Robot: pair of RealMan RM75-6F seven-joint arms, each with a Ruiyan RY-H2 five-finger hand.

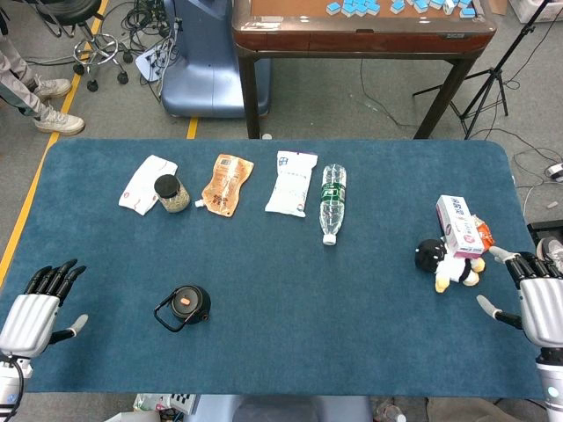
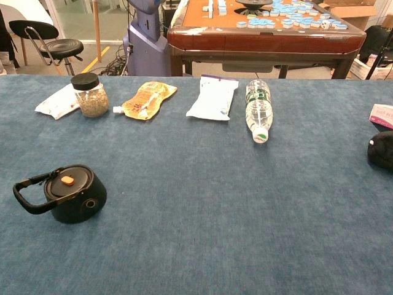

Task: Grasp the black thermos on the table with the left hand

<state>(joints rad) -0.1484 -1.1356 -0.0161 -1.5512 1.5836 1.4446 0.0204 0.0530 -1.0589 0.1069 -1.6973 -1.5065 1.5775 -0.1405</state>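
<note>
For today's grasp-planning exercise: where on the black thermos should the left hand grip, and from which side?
Grip the round body of the black thermos just below the lid, coming from its left. It stands upright, the loop handle juts toward the left hand, so wrap the fingers behind that loop.

head cam: high, looking steeply down, whole table [image 1: 290, 352] in frame. chest cam: lower, but well above the table, facing forward; both share thermos [image 2: 69, 193] and bottle [image 2: 258, 109].

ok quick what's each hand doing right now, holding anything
Left hand: open, fingers spread, holding nothing; the black thermos stands apart from it, untouched.
Right hand: open, holding nothing.
</note>
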